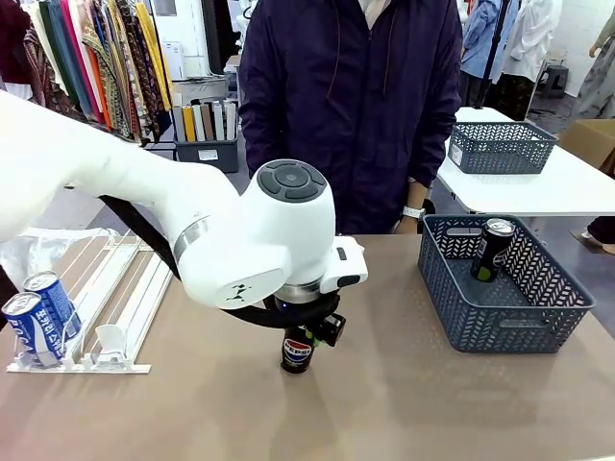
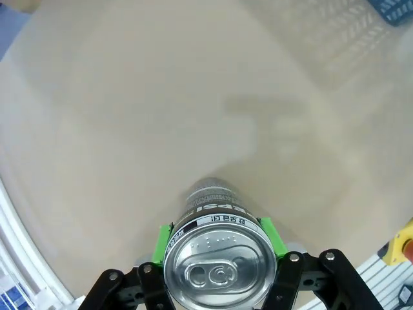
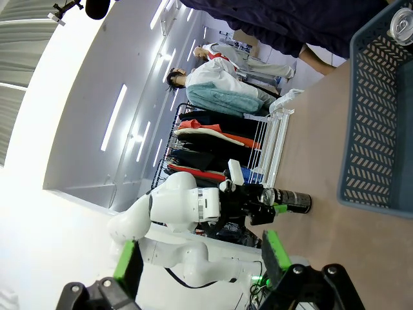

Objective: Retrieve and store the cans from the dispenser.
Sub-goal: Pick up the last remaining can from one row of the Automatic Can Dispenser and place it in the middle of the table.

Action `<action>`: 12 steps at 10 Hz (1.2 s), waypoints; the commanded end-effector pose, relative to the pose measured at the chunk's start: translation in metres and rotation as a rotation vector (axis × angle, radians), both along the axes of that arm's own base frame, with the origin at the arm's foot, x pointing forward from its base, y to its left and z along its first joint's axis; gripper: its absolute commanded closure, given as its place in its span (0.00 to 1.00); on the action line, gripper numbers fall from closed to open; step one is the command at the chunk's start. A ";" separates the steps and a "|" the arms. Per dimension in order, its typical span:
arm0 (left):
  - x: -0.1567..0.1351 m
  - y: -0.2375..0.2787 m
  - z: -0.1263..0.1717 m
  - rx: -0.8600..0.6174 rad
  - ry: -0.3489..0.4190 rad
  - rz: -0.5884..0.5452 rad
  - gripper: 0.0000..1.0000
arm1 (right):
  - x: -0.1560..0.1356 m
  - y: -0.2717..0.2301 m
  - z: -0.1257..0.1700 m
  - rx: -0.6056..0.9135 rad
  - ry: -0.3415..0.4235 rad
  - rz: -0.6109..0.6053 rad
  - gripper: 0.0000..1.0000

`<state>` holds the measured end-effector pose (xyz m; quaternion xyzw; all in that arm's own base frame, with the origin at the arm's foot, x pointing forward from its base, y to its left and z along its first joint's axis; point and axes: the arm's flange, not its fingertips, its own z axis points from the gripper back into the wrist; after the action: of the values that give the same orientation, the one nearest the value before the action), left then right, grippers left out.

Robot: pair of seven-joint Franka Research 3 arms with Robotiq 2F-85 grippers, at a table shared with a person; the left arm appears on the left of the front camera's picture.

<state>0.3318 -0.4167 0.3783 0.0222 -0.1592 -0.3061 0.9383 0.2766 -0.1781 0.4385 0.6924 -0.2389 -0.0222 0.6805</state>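
Over the table [image 1: 404, 403], the left pincer [image 2: 216, 240] clamps a black can [image 1: 297, 353].

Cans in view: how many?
4. Two blue cans at the dispenser's front, one black can in the left hand, another black can in the basket; the arm may hide others.

Two blue cans [image 1: 53, 300] [image 1: 27, 328]; two black cans [image 1: 297, 351] [image 1: 494, 248]; one dispenser [image 1: 133, 293]; two baskets [image 1: 500, 325] [image 1: 502, 150].
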 end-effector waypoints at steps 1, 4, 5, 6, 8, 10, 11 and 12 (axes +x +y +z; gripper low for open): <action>0.011 -0.007 -0.001 -0.032 -0.023 0.040 1.00 | -0.002 -0.001 0.002 0.001 -0.009 0.007 0.00; 0.017 -0.005 0.006 -0.093 0.019 0.048 1.00 | -0.002 -0.001 0.002 0.001 -0.009 0.007 0.00; 0.016 -0.004 0.005 -0.092 0.031 0.047 1.00 | -0.002 -0.001 0.002 0.001 -0.009 0.007 0.00; 0.017 -0.004 0.004 -0.093 0.029 0.047 1.00 | -0.002 -0.001 0.002 0.001 -0.009 0.007 0.00; 0.018 -0.001 0.007 -0.112 0.032 0.055 0.06 | -0.002 -0.001 0.002 0.001 -0.009 0.007 0.00; 0.019 0.002 0.010 -0.110 0.020 0.061 0.00 | -0.002 -0.001 0.002 0.001 -0.009 0.007 0.00; 0.020 0.004 0.014 -0.107 0.010 0.059 0.00 | -0.002 -0.001 0.002 0.001 -0.009 0.007 0.00; 0.019 0.009 0.031 -0.123 -0.021 0.059 0.00 | -0.002 -0.001 0.002 0.001 -0.009 0.007 0.00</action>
<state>0.3510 -0.4160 0.3931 -0.0241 -0.1700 -0.2650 0.9488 0.2766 -0.1781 0.4385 0.6924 -0.2389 -0.0222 0.6805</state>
